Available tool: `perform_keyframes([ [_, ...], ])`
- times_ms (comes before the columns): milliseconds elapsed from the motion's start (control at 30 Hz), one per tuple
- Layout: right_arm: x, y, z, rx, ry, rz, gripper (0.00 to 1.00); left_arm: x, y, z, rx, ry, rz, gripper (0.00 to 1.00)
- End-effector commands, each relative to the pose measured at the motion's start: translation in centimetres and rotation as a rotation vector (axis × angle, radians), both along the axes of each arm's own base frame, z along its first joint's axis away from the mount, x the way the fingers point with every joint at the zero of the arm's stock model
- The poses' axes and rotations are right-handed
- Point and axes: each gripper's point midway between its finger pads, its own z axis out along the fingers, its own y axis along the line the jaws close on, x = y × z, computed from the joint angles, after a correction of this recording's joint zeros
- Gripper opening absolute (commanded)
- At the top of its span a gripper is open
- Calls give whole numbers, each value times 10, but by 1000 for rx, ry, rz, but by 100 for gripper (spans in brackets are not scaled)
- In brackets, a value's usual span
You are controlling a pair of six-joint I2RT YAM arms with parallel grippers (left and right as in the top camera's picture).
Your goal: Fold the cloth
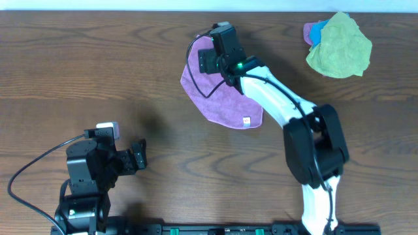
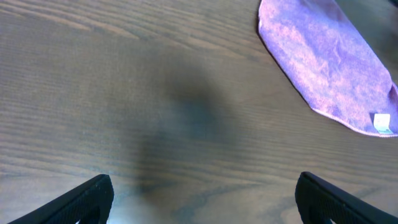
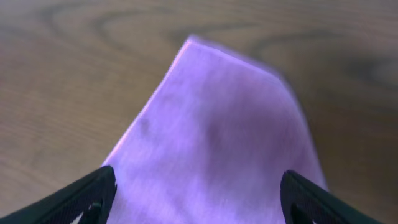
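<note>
Scanning from the lower left of the overhead view: finds the left gripper (image 1: 138,156) high over bare table (image 1: 78,72), well apart from the cloth (image 1: 212,101). Shows, in the left wrist view, fingers (image 2: 87,199) spread wide with only wood between, plus the cloth's rounded edge and white tag (image 2: 380,122) at the right edge.

Moving to the upper middle: finds the cloth lying flat, purple, roughly leaf-shaped, tag near its lower right edge. Finds the right gripper (image 1: 210,60) directly over its upper end, arm reaching in from the lower right. Shows, in the right wrist view, fingers (image 3: 87,202) held apart with purple fabric filling the gap and one corner pointing away. Looks unpinched; cannot tell through the blur whether touching the fabric.

Ending at the upper right: yellow-green cloth (image 1: 339,46) heaped on a blue cloth (image 1: 318,31), well apart from the work.

Judging what could go wrong: risks, on closing too high, catching nothing or only a wisp of pile, then dropping the corner mid-fold. Risks, on pressing too deep, bunching the fabric or dragging the whole cloth across the smooth wood instead of lifting one edge, with no hold on the far side and the left gripper so distant. Risks, on pulling askew, leaving edges mismatched and the tag corner sticking out.
</note>
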Motion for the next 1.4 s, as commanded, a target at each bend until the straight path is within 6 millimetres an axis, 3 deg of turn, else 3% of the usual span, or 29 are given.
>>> perform_keyframes([
  [0, -21, 1, 71, 113, -13, -51, 83, 4, 1, 11, -17, -27, 21, 95],
  [200, -81, -54, 114, 108, 131, -196, 82, 11, 1, 15, -106, 1, 95, 95],
  [300, -118, -96, 104, 101, 312, -347, 82, 16, -1, 28, -133, 35, 104, 95],
  [400, -143, -116, 88, 76, 451, -385, 76, 22, 0, 43, -134, 64, 104, 95],
  [567, -163, -116, 57, 106, 584, -375, 77, 35, -1, 60, -148, 120, 101, 95],
  [733, -186, -114, 6, 157, 714, -406, 78, 50, -10, 74, -200, 174, 71, 95],
  [1000, -213, -123, -46, 162, 797, -498, 78, 58, -23, 67, -276, 254, 23, 95],
  [1367, -200, -124, -76, 220, 707, -539, 71, 60, -30, 61, -311, 289, -1, 95],
])
